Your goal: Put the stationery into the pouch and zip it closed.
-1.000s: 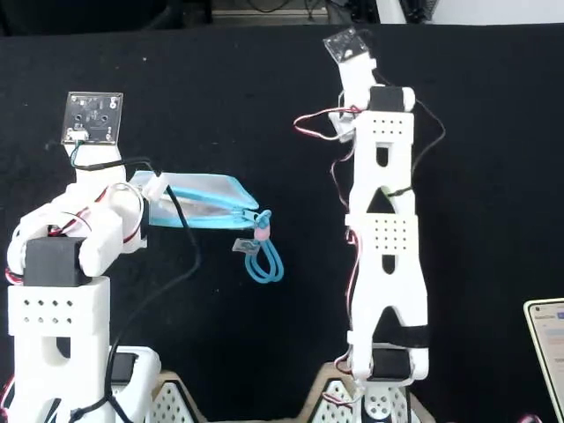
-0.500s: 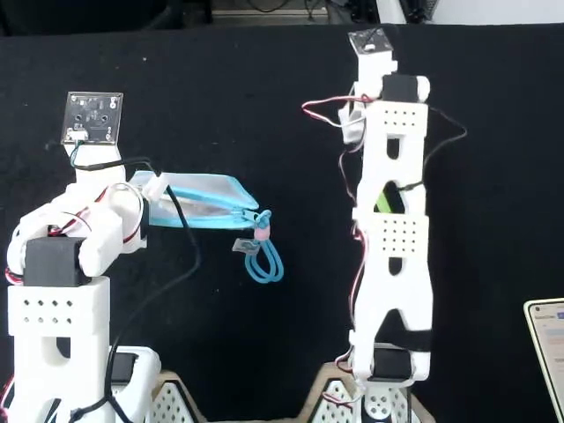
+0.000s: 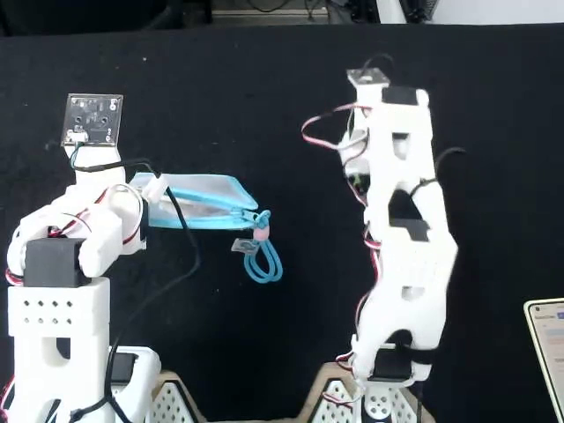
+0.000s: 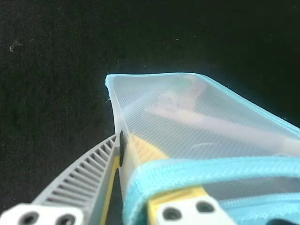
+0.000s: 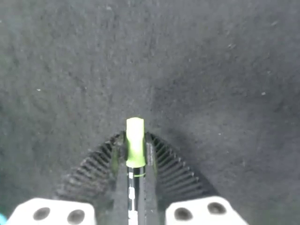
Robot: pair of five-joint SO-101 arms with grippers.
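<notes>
Left gripper (image 4: 121, 149): jaws clamped on one short end of the pouch (image 4: 187, 117)
Pouch: translucent with a blue zip, held above the table's (image 3: 220, 79) left half, pale pen-like shapes inside, zip end toward the middle
Cord loop (image 3: 263, 260): blue, hanging from the zip end
Right gripper (image 5: 134, 149): jaws pinched on a green-capped pen (image 5: 135, 133), above the table's right half
Phone (image 3: 546, 344): at the right edge, near the front corner
</notes>
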